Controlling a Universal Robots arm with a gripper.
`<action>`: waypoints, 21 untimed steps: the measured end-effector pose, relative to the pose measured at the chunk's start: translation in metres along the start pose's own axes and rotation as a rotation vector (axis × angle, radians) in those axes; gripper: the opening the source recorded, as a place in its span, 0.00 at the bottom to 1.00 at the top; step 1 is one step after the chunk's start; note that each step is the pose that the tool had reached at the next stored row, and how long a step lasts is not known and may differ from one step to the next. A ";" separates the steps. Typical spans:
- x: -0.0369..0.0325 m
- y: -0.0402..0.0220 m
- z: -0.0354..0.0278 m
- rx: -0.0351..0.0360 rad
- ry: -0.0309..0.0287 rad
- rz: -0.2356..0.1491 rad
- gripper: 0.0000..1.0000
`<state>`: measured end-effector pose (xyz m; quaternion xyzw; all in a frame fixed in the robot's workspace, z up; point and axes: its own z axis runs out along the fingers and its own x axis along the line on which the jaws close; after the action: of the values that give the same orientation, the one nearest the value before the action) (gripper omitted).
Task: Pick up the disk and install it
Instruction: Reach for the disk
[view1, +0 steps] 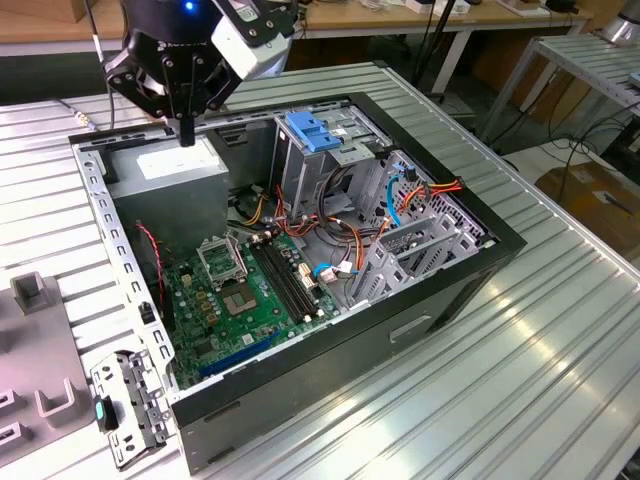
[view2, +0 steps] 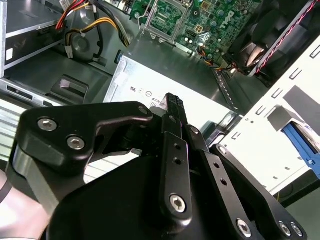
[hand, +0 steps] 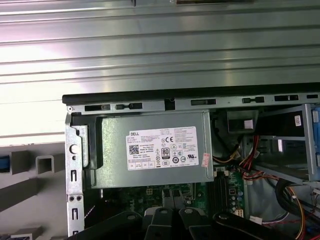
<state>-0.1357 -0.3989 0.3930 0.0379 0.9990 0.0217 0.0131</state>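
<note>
The black robot pincer hangs over the far corner of the open black computer case. Its fingers are pressed together with nothing between them. The tip points down at the grey metal power supply box with a white label and sits just above its top face. Whether it touches the box cannot be told. In the second wrist view the joined fingertips stand out against that label.

The disk, a flat hard drive with bright blue plastic rails, is outside the case. In the second wrist view only one blue edge of it shows, resting in a pale slotted holder beyond the case's perforated side wall. It is apart from the pincer and not gripped.

Inside the case lie a green motherboard and a grey metal drive cage topped by a paler blue slotted plastic bracket. Orange and red cables run beside the cage.

The case rests on a ribbed silver metal desk. Grey moulded fixtures stand on the desk at the exterior view's left.
</note>
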 end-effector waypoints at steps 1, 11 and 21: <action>0.0005 0.0000 0.0000 -0.0001 0.0000 0.000 0.11; 0.0038 -0.0003 0.0001 0.0000 0.0000 0.000 0.11; 0.0100 -0.0008 0.0005 0.0000 0.0000 0.000 0.11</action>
<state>-0.1457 -0.3989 0.3922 0.0379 0.9990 0.0217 0.0130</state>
